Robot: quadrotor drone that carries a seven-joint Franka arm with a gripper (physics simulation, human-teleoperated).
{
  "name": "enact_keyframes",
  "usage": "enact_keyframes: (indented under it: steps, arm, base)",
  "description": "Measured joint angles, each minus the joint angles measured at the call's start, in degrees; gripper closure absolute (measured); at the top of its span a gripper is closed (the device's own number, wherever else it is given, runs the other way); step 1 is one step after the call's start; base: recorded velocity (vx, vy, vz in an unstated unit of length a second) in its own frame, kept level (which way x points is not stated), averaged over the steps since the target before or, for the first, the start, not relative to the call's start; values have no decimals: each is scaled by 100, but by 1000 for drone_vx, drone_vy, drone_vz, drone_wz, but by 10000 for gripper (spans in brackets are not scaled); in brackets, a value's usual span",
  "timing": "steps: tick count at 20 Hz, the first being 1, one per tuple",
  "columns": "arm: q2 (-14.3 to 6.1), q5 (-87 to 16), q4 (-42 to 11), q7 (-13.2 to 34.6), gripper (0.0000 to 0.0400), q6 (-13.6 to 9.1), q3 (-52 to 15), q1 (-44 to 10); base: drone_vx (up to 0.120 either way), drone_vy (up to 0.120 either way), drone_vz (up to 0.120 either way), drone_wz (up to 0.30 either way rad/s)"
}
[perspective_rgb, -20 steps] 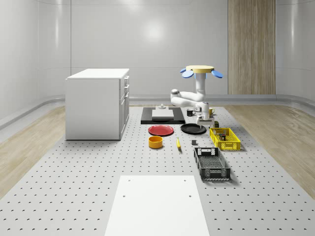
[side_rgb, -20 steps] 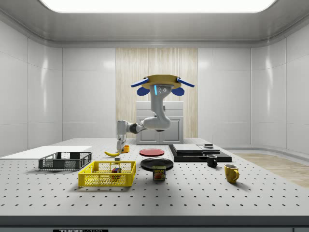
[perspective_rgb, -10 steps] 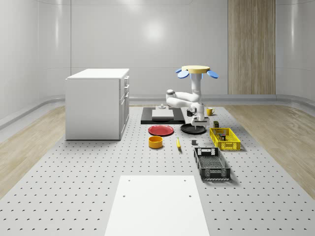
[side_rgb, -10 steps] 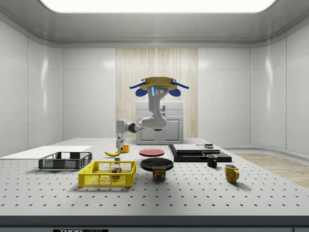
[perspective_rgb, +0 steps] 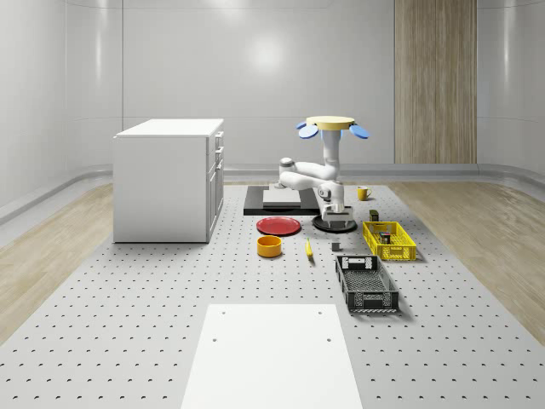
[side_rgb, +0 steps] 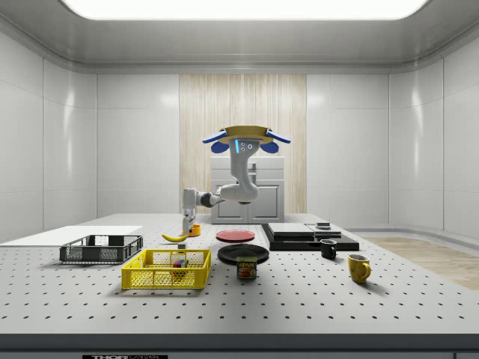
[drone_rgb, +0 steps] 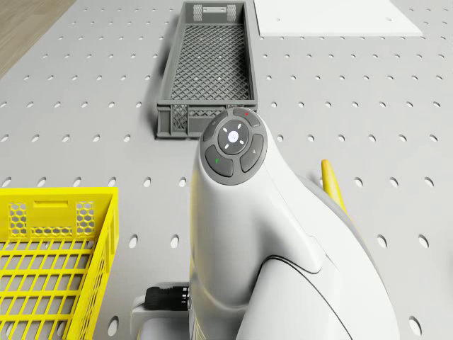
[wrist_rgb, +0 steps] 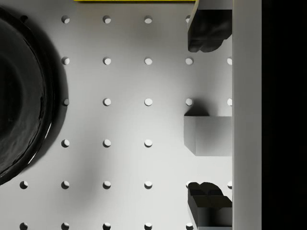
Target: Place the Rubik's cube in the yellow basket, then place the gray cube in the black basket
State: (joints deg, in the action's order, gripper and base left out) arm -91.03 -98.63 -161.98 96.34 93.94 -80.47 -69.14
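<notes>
The drone (perspective_rgb: 332,125) hovers over the black plate (perspective_rgb: 324,224). Its gripper (wrist_rgb: 206,115), fingers spread, hangs above the gray cube (wrist_rgb: 207,136) just beside that plate, near the yellow basket (perspective_rgb: 389,240).

Bright, even light w/ a big ceiling panel (side_rgb: 243,7) glowing along the side view's top edge and soft glare patches on the glossy back wall (perspective_rgb: 268,55) in the whole-scene view. Shadows are soft: faint grey pools under the yellow basket (side_rgb: 166,270) and the mugs in the side view, a dim smudge beside the gray cube (wrist_rgb: 207,135) in the wrist view, plus a thin highlight on the black plate's (wrist_rgb: 21,96) rim. Renders are crisp edge to edge, no blur or lens bending, tho the wrist view goes flat black along one side.
</notes>
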Motion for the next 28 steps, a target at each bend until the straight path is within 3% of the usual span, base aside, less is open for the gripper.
enact_keyframes:
  steps: [3, 11, 19, 28]
  arm:
    - [-3, 1, 0, 0, 0, 2, 0, 0]
    - [-8, 3, 0, 1, 0, 8, -1, -1]
    - [-13, 5, 0, 1, 0, 12, -1, -2]
    - [-16, -331, 66, 12, 0, 138, 358, -57]
  base:
    - [53, -93, 0, 0]
    - [110, 0, -30, 0]
    - [0, 0, -115, 0]
    - [0, 0, -4, 0]
